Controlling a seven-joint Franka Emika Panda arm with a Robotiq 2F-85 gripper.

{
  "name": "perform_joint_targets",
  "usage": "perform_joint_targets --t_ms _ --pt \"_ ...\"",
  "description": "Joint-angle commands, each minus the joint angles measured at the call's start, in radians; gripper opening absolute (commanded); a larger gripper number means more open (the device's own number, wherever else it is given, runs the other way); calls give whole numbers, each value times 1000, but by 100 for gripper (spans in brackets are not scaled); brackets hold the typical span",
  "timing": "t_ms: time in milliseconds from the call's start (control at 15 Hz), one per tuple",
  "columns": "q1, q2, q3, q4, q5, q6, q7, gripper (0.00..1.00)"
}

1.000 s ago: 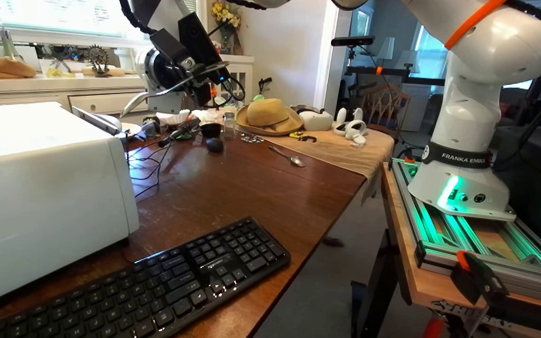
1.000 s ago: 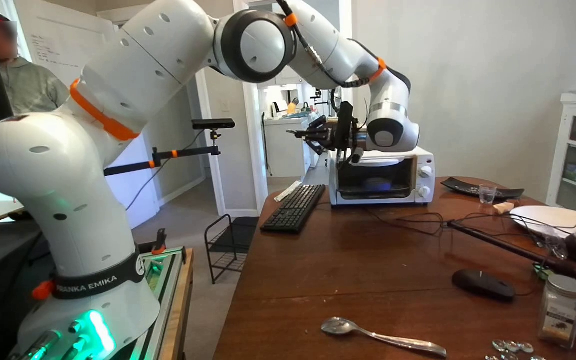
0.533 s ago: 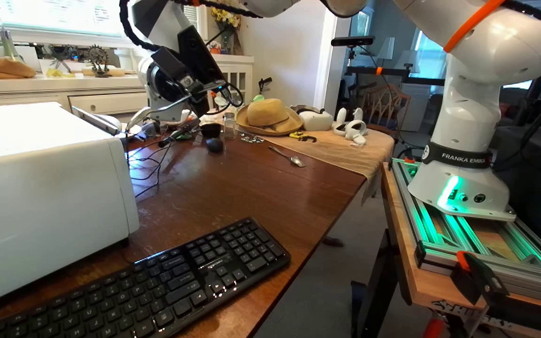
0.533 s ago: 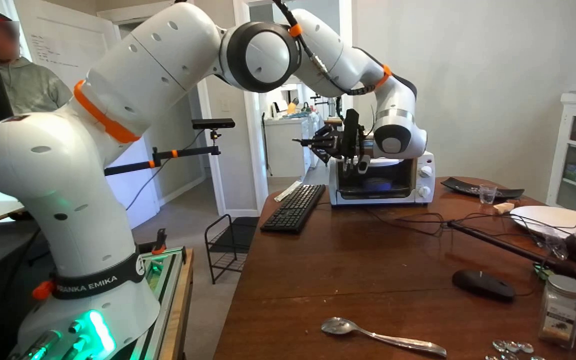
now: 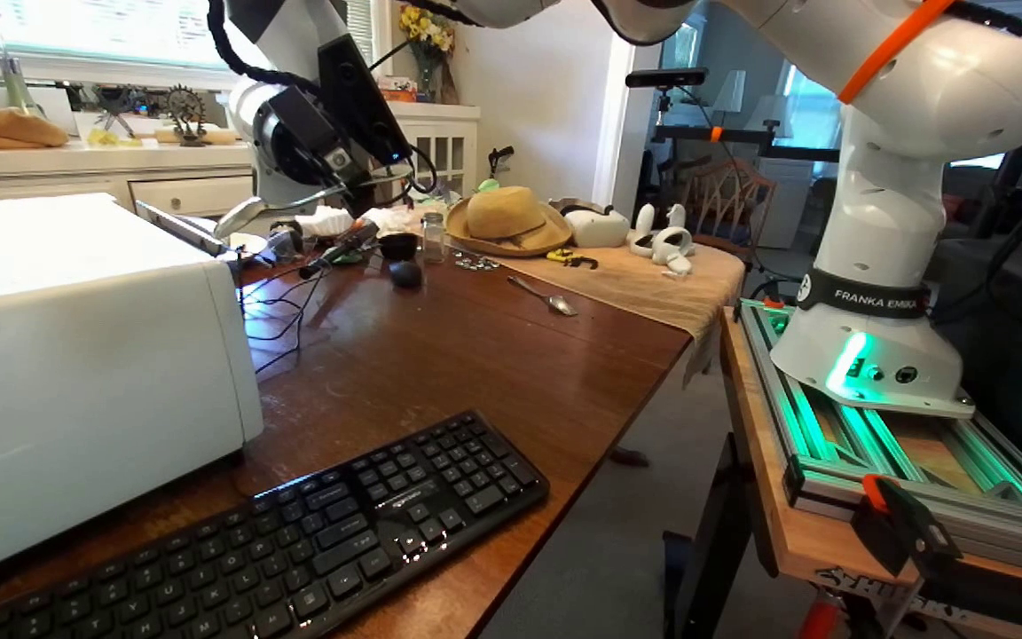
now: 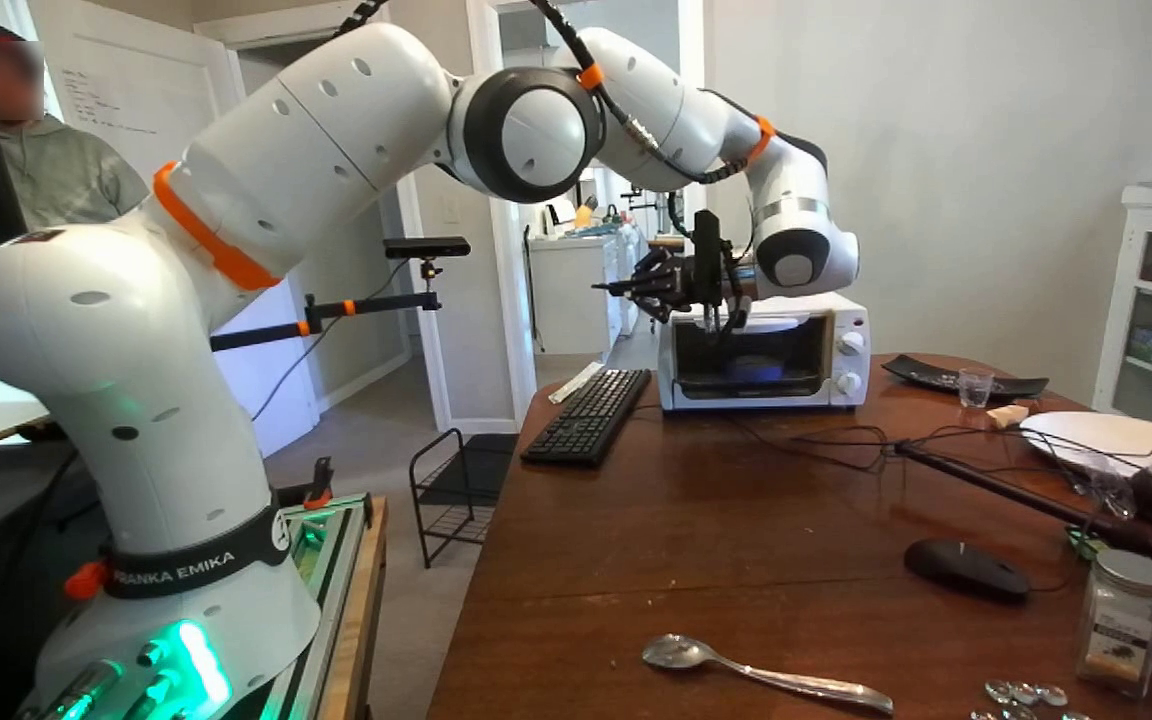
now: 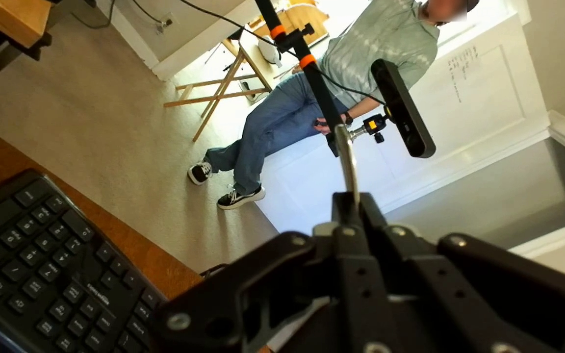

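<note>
While a black keyboard (image 6: 588, 418) lies on the desk (image 6: 736, 520) below, the claw (image 7: 355, 202) hangs near the white toaster oven (image 6: 766, 362), clenched on a shiny metal utensil (image 7: 347, 159).

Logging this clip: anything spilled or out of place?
Cables sprawl near the toaster oven and appear to cross the white plate, odd for tableware. Shiny pieces lie loose by the jar in no container, possibly spilled. No damage visible.
</note>
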Motion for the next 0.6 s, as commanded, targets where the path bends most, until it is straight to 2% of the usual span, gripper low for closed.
perform_joint_targets --t_ms 0,533 --pt "6 57 9 94 -27 -42 -1 1" --pt "-10 93 27 97 10 -47 23 1"
